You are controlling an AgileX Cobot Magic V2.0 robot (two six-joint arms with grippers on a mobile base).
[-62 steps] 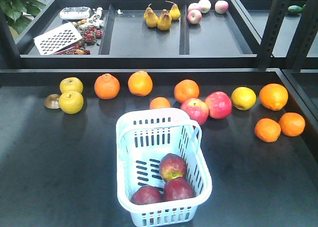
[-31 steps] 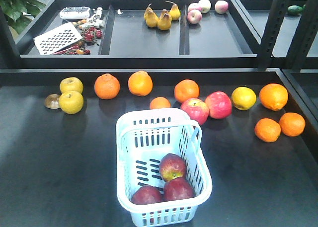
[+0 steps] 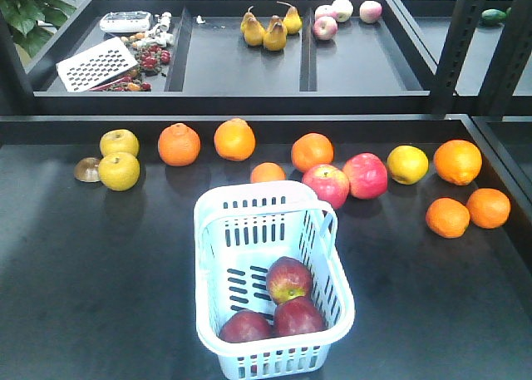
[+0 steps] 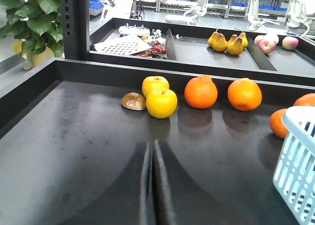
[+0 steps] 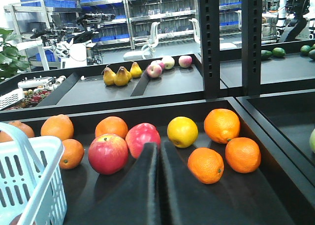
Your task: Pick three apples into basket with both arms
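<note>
All three apples [image 3: 278, 301] lie together at the near end of the basket [image 3: 212, 230], which stands on the dark table [image 3: 100, 272]. The left gripper [image 4: 152, 185] and the right gripper [image 5: 159, 180] each have their fingers pressed together, holding nothing.

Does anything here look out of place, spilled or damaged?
Nothing stands out. The three apples lie inside the basket, which stands upright on the table. The other fruit rests in a loose row behind it. Both pincers look shut and empty.
</note>
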